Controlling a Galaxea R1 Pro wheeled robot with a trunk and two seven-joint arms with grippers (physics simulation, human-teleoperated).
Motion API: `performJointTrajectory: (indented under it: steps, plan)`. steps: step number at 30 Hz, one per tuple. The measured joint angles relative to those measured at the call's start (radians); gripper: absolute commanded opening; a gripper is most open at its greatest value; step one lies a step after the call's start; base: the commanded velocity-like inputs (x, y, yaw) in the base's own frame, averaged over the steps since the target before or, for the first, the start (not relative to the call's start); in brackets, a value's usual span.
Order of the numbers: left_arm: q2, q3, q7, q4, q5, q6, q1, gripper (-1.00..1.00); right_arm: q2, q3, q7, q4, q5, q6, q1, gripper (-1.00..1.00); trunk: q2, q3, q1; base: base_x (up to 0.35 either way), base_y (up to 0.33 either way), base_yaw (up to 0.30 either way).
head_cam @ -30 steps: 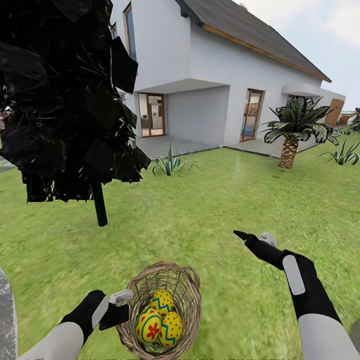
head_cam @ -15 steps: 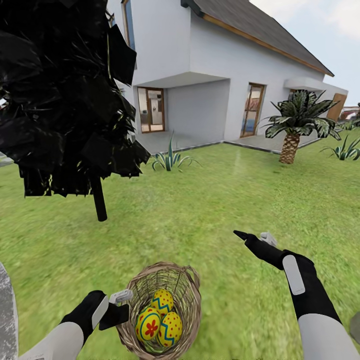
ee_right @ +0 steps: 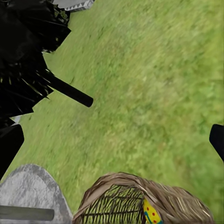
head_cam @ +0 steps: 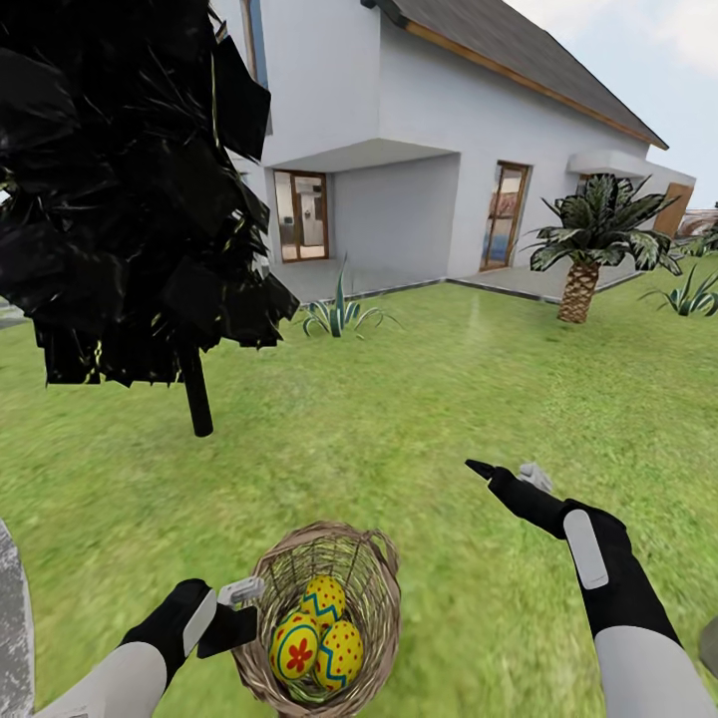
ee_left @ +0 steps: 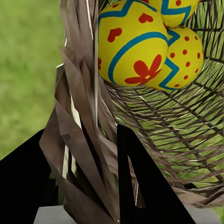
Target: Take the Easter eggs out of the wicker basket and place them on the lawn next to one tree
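Not much has changed from a moment ago: the whole head view slid a touch, so that's the camera, while both arms and the basket sit as they did.

Head view: the left gripper [head_cam: 242, 608] comes in from the lower left corner, its jaws pinched on the rim of the wicker basket [head_cam: 375, 588], which sits at bottom centre over the lawn [head_cam: 419, 399]. All three Easter eggs [head_cam: 317, 632] are piled inside. The right gripper [head_cam: 505, 471] is held out at lower right, well apart from the basket, fingers spread with nothing between them. The black-leaved tree [head_cam: 130, 189] fills the upper left; a small palm [head_cam: 586, 249] stands by the house [head_cam: 439, 130].

Left wrist view: the dark fingers [ee_left: 140, 182] straddle the woven wall, with the eggs just past them. The bottom of the frame is hard to read.

Right wrist view: only the fingertips [ee_right: 217, 140] show at the frame edges, wide apart; the basket is cut off at the bottom edge.
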Motion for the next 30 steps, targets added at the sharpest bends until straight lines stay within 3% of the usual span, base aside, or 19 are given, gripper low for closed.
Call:
performJointTrajectory:
  steps: [11, 30]
  plan:
    - [0.0, 0.0, 0.0, 0.0, -0.001, -0.002, 0.0, -1.0, 0.0, 0.0, -0.001, 0.0, -0.004, 0.002, 0.0, 1.0, -0.077, -0.035, 0.042, 0.0, 0.0, 0.0]
    - [0.001, 0.001, -0.001, -0.006, -0.002, -0.009, 0.0, -1.0, 0.001, 0.0, -0.002, 0.0, -0.001, 0.002, 0.0, 1.0, -0.21, -0.125, 0.115, 0.0, 0.0, 0.0]
